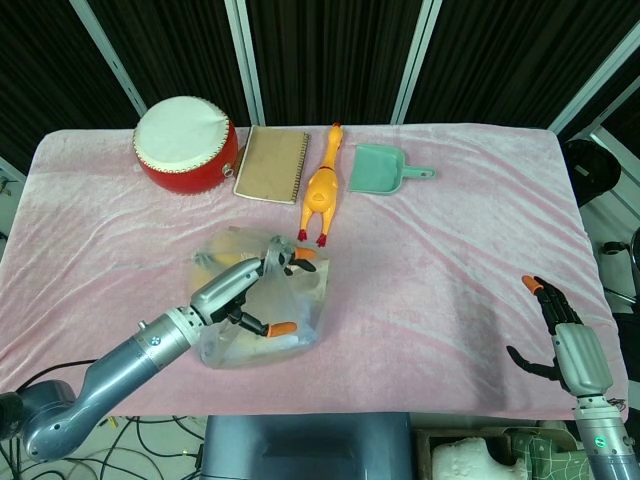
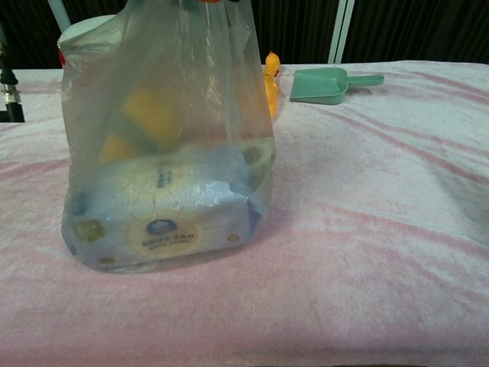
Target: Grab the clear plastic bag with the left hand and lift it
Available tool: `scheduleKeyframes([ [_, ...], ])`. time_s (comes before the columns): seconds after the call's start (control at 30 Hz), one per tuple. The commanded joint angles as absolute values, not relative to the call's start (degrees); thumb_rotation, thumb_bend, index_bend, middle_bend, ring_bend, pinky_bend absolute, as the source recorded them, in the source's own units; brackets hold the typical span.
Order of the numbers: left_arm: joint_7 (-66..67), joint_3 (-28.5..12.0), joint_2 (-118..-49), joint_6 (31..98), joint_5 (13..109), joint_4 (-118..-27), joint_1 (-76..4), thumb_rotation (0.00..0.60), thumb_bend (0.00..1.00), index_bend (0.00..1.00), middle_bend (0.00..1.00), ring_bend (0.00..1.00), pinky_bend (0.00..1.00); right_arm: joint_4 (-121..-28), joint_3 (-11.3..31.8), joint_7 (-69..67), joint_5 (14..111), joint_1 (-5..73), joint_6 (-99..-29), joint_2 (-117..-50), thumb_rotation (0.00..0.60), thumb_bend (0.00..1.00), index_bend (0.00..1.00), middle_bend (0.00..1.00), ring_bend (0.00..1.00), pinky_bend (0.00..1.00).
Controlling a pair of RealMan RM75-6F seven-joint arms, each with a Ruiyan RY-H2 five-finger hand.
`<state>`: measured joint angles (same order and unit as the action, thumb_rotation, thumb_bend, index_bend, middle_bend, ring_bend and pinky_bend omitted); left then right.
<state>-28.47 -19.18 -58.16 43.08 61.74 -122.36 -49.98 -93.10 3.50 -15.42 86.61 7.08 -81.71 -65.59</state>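
Note:
The clear plastic bag [image 1: 300, 295] stands on the pink cloth [image 1: 450, 250] at the front left, with a blue-white pack and yellow items inside. In the chest view the bag [image 2: 168, 153] fills the left side, its base resting on the cloth and its top running out of frame. My left hand [image 1: 245, 292] lies over the bag's top, fingers and thumb spread wide on either side of the gathered neck and touching the plastic. One orange fingertip [image 2: 212, 1] shows at the top edge. My right hand [image 1: 562, 338] hangs open over the table's front right corner.
Along the back stand a red drum [image 1: 185, 145], a brown notebook [image 1: 272, 165], a yellow rubber chicken [image 1: 322, 185] and a green scoop [image 1: 380, 170]. The chicken's feet lie close behind the bag. The scoop [image 2: 328, 84] also shows in the chest view.

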Motion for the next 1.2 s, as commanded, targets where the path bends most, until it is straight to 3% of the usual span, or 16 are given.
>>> scheduleKeyframes([
  [0.03,-27.9,-20.1,-60.7,44.1,60.8,-121.1,-51.2,0.600,0.22,0.14,0.21,0.12,0.21,-93.1,3.5,-15.6,86.6,7.1,-81.7,-65.6,0.600,0.19,0.00,0.00,0.00,0.17],
  [0.23,-28.3,-21.5,-67.3,47.2,59.4,-118.4,-52.4,0.600,0.20,0.18,0.27,0.18,0.25,-93.3,3.4,-15.8,86.7,7.1,-81.6,-65.5,0.600,0.19,0.00,0.00,0.00,0.17],
  [0.47,-35.2,-26.4,-77.2,58.9,56.9,-119.2,-49.9,0.600,0.20,0.42,0.58,0.47,0.47,-93.2,3.3,-15.8,86.8,7.1,-81.6,-65.5,0.600,0.19,0.00,0.00,0.00,0.17],
  [0.8,-34.0,-31.5,-82.7,70.6,54.6,-122.0,-47.7,0.600,0.20,0.72,0.95,0.83,0.79,-93.3,3.2,-15.8,87.0,7.1,-81.5,-65.4,0.600,0.19,0.00,0.00,0.00,0.17],
  [0.9,-31.7,-31.9,-82.2,70.1,54.9,-122.7,-48.1,0.600,0.20,0.76,1.00,0.89,0.85,-93.5,3.3,-15.4,87.0,7.1,-81.5,-65.4,0.600,0.19,0.00,0.00,0.00,0.17],
  [1.2,-29.1,-35.5,-80.0,68.3,53.1,-125.9,-49.2,0.600,0.18,0.78,1.00,0.90,0.86,-93.6,3.2,-15.5,86.7,7.1,-81.4,-65.3,0.600,0.19,0.00,0.00,0.00,0.17],
])
